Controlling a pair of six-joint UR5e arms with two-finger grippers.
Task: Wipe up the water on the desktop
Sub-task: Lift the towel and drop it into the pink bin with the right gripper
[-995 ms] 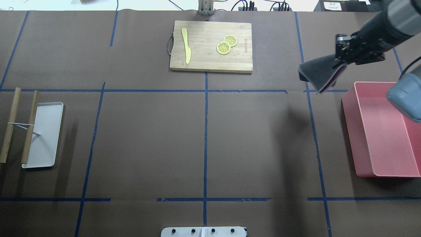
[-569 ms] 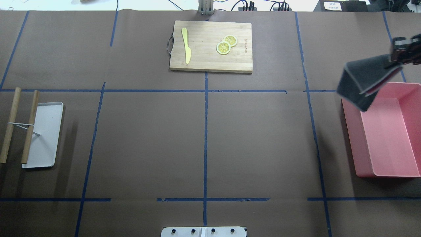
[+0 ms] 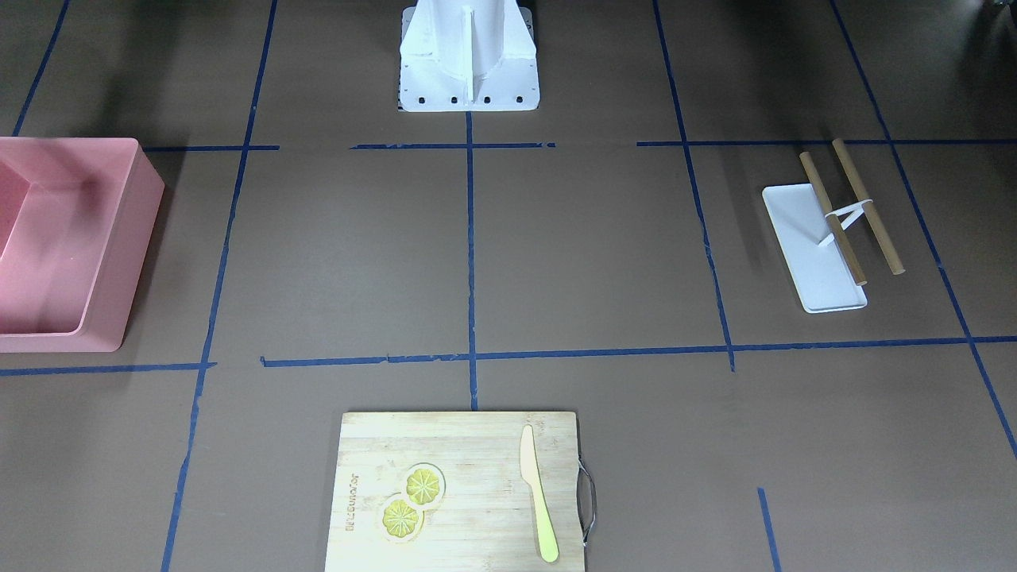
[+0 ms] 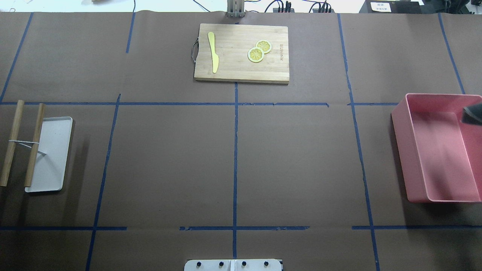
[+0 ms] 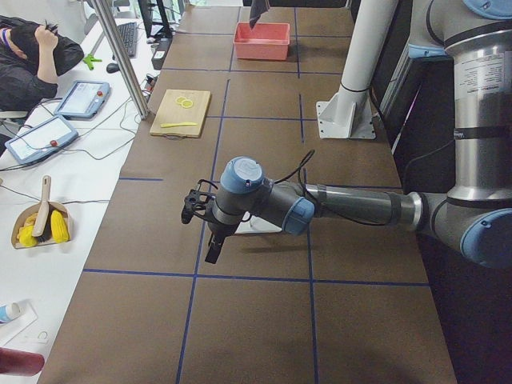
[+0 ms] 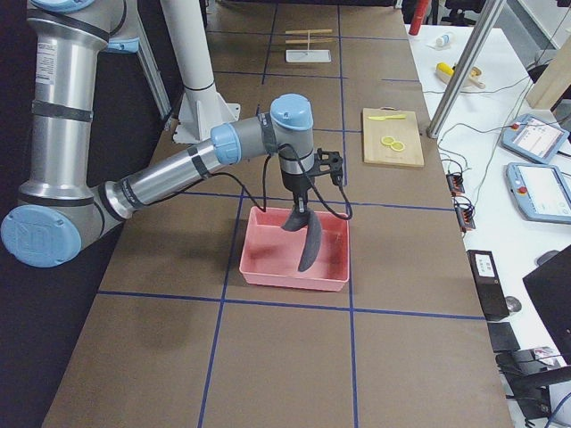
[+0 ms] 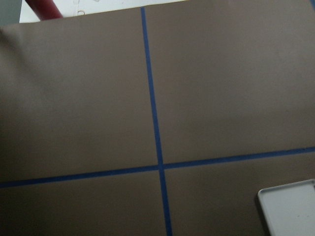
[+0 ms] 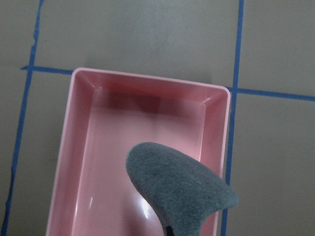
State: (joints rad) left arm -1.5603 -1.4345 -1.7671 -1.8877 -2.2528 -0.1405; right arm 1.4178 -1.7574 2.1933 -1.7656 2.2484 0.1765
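The desktop (image 4: 169,162) is brown paper crossed by blue tape lines, and I can make out no water on it. My right gripper (image 6: 303,207) hangs over the pink bin (image 6: 285,278), and a grey cloth (image 6: 308,245) droops from it into the bin's opening. The right wrist view shows the cloth (image 8: 179,189) hanging above the bin's floor. Only a dark corner of the cloth (image 4: 473,114) shows at the overhead view's right edge. My left gripper (image 5: 214,250) points down near a white tray; I cannot tell whether it is open or shut.
At the far middle lies a bamboo cutting board (image 4: 233,67) with a yellow knife and two lemon slices. A white tray (image 4: 52,158) with two wooden rods lies at the left. The robot's base (image 3: 469,56) stands at the near edge. A person (image 5: 32,64) sits beyond the far edge.
My right gripper has carried the grey cloth rightward, out of the overhead view and over the pink bin. Nothing else on the desktop has moved.
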